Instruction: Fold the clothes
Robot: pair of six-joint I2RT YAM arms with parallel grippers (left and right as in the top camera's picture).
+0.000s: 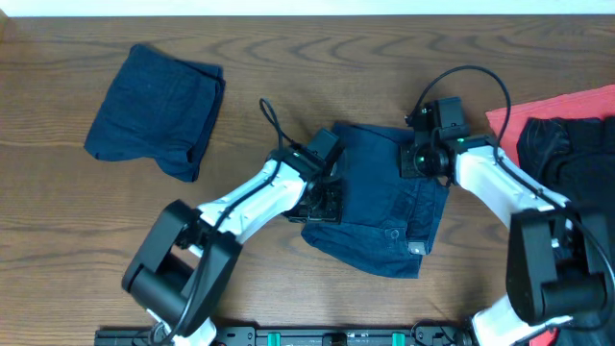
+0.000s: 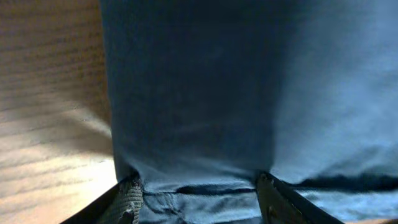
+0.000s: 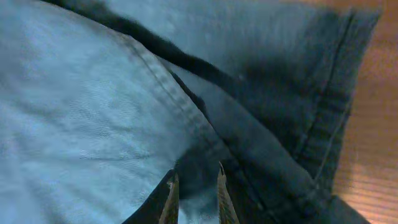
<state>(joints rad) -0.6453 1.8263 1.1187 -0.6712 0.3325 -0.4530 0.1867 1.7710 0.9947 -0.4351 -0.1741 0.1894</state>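
A pair of dark navy-blue denim-like shorts [image 1: 380,207] is seen lying partly folded on the brown wood-grain table [image 1: 288,58], near its middle and between the two arms. The waistband, with small silver buttons [image 1: 394,234], is turned toward the near edge of the table.

The left arm is stretched from its base at the near left corner, up and to the right, with its white forearm held low over the table. The left gripper [image 1: 325,200] is set at the left edge of the shorts. In the left wrist view its two black fingers [image 2: 127,202] are held wide apart, with the blue cloth lying between them; the claw is open and nothing is clamped.

The right arm is extended from its base at the near right corner, up and to the left, and is bent down at the wrist. The right gripper [image 1: 423,159] is pointed down onto the upper right part of the shorts. In the right wrist view its fingertips [image 3: 171,193] are parted only narrowly and are placed on the fabric beside a stitched seam; the claw is slightly open.

A second navy garment, folded into a thick squarish bundle [image 1: 159,111], is laid at the far left, well apart from both arms. A red cloth [image 1: 577,104] and a black garment [image 1: 567,144] are piled at the right edge.
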